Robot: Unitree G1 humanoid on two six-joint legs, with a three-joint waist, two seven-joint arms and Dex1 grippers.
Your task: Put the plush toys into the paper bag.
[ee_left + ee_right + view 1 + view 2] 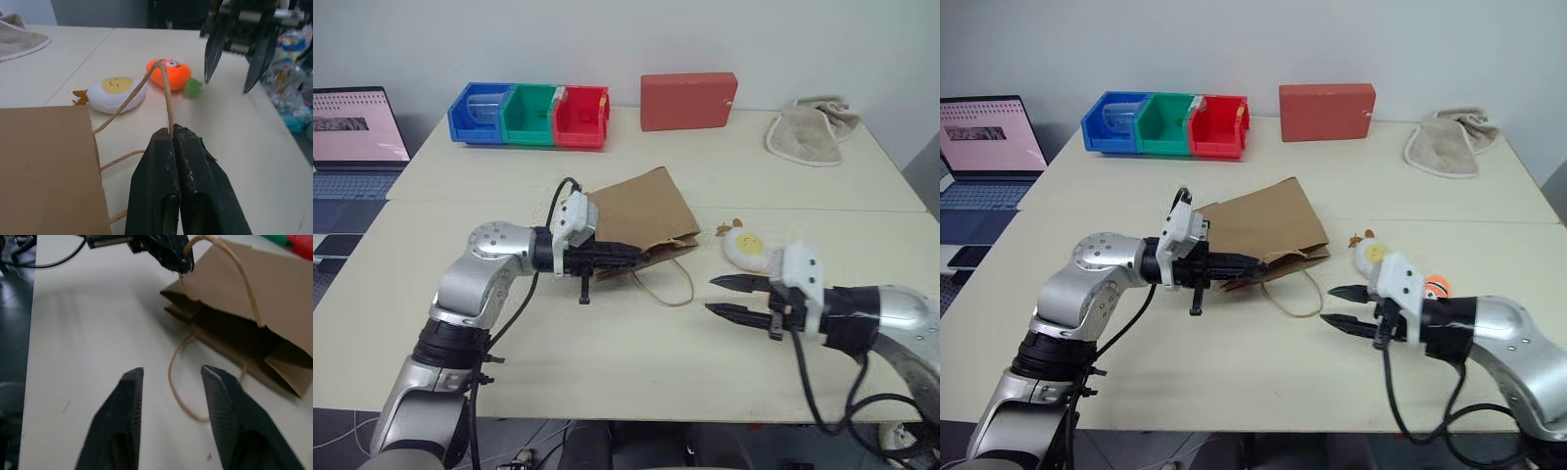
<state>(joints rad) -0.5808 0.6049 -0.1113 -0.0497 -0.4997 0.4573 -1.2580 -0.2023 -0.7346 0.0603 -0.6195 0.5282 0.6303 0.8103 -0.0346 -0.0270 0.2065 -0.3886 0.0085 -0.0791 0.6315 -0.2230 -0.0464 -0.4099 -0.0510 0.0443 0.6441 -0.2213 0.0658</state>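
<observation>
A pale desk (607,343) is seen before a plain wall, with three coloured bins (530,115), one red box (688,100) and one beige towel (811,129) along its far side, and a laptop (352,127) off to the left. One paper bag (641,211) is laid flat near the middle, its mouth turned toward the robot's right. One cord handle (146,90) is pinched in the clenched left tool (625,258) and is held up off the desk at the mouth; the second handle (671,284) is left lying on the desk.

Two plush toys are counted: the egg toy (746,245) is lying just to the right of the bag's mouth, and the carrot toy (170,73) is lying beside it, farther from the bag (its green leaves are turned away from the egg). The right tool (736,298) is held with its fingers apart and nothing between them, level, pointing leftward toward the bag's mouth, with both toys just beyond it on its far side. The right arm is judged the nearer to both toys, but it is expected to go first to take hold of the bag at the mouth, which is propped only slightly.
</observation>
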